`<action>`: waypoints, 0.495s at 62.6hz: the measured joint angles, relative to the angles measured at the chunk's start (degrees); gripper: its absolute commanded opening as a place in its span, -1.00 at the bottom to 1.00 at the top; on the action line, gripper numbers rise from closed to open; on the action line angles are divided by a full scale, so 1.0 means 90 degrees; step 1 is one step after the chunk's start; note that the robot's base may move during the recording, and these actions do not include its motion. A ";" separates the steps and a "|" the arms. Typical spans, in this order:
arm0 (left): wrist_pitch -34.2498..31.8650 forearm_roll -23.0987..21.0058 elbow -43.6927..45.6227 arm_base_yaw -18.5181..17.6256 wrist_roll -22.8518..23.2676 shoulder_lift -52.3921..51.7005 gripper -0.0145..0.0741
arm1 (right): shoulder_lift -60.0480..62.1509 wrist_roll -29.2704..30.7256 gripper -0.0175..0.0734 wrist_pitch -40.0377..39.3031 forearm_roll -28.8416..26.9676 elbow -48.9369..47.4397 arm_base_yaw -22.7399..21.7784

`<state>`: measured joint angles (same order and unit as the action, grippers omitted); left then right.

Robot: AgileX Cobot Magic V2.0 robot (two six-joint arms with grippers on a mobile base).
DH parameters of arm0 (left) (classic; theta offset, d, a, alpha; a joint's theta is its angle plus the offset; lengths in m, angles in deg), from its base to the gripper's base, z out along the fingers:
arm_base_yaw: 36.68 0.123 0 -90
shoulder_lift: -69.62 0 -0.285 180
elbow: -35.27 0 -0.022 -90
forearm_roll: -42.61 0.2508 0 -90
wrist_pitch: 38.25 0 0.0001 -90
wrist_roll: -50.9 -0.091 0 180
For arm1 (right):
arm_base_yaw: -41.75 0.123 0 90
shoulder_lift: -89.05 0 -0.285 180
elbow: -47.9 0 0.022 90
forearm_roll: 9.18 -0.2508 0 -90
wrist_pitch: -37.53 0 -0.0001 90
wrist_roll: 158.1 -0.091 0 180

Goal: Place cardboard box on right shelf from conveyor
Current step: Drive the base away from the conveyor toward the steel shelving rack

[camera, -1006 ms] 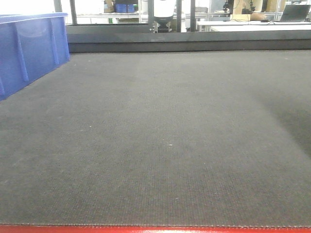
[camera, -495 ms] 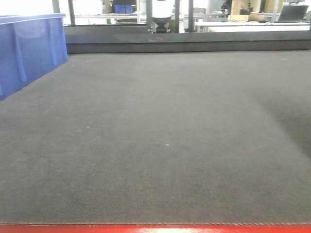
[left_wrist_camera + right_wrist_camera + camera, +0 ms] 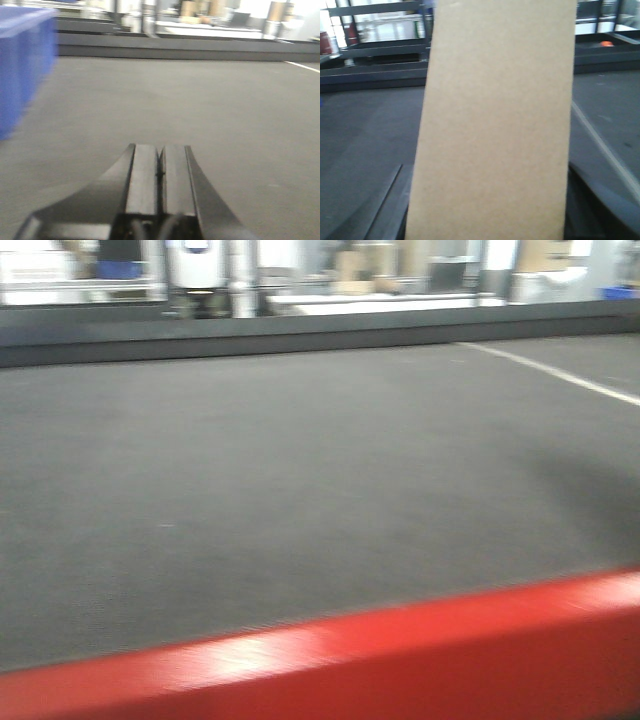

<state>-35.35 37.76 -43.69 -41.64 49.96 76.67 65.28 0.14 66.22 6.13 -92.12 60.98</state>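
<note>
While the right wrist view is filled by the cardboard box [image 3: 495, 115], you can see it stands upright, clamped between the dark fingers [image 3: 375, 220] of the right gripper [image 3: 485, 170], with the conveyor [image 3: 300, 490] behind it on both sides; the left gripper [image 3: 160, 170] sits low over the belt, its jaws pressed together on nothing; a blue bin [image 3: 20, 70] rests on the belt at the left of that view; the front view is blurred, showing grey belt and its red front edge [image 3: 400, 650]

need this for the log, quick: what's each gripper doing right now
Left gripper: closed, holding nothing.
Right gripper: closed on the cardboard box.
</note>
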 measured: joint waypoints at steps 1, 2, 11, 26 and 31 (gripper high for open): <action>0.0000 0.0000 0.0000 0.0000 0.0000 0.0000 -0.94 | 0.0000 0.0000 -0.12 0.0000 0.0000 0.0000 0.0000; 0.0000 0.0000 0.0000 0.0000 0.0000 0.0000 -0.94 | 0.0000 0.0000 -0.12 0.0000 0.0000 0.0000 0.0000; 0.0000 0.0000 0.0000 0.0000 0.0000 0.0000 -0.94 | 0.0000 0.0000 -0.12 0.0000 0.0000 0.0000 0.0000; 0.0000 0.0000 0.0000 0.0000 0.0000 0.0000 -0.94 | 0.0000 0.0000 -0.12 0.0000 0.0000 0.0000 0.0000; 0.0000 0.0000 0.0000 0.0000 0.0000 0.0000 -0.94 | 0.0000 0.0000 -0.12 0.0000 0.0000 0.0000 0.0000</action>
<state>-35.35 37.76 -43.69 -41.64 49.96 76.67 65.28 0.14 66.22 6.13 -92.12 60.98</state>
